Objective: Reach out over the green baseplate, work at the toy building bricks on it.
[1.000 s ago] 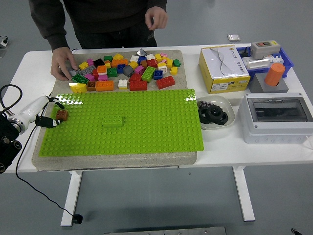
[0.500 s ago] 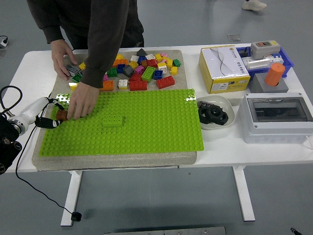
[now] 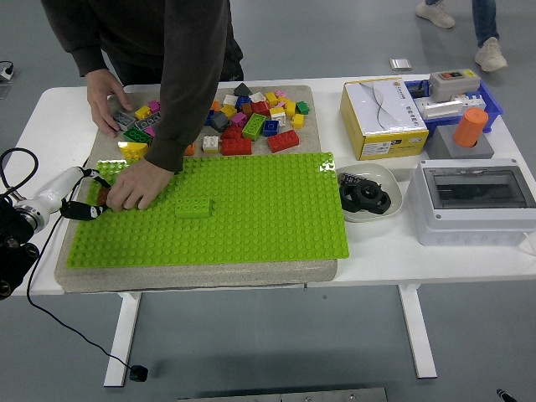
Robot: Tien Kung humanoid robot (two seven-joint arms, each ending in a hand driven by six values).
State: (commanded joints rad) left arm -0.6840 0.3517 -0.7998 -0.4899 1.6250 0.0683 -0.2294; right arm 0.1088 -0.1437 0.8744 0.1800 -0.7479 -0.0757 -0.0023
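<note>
Person's hand (image 3: 138, 186) covers brick beside left robot hand (image 3: 81, 203).

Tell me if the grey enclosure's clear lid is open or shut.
Shut: the clear lid lies flat on the grey enclosure, with no gap visible.

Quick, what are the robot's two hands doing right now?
Left hand: at the bright green studded baseplate's left edge, beside the person's hand; cannot be told whether open or closed.
Right hand: not in view.
</note>
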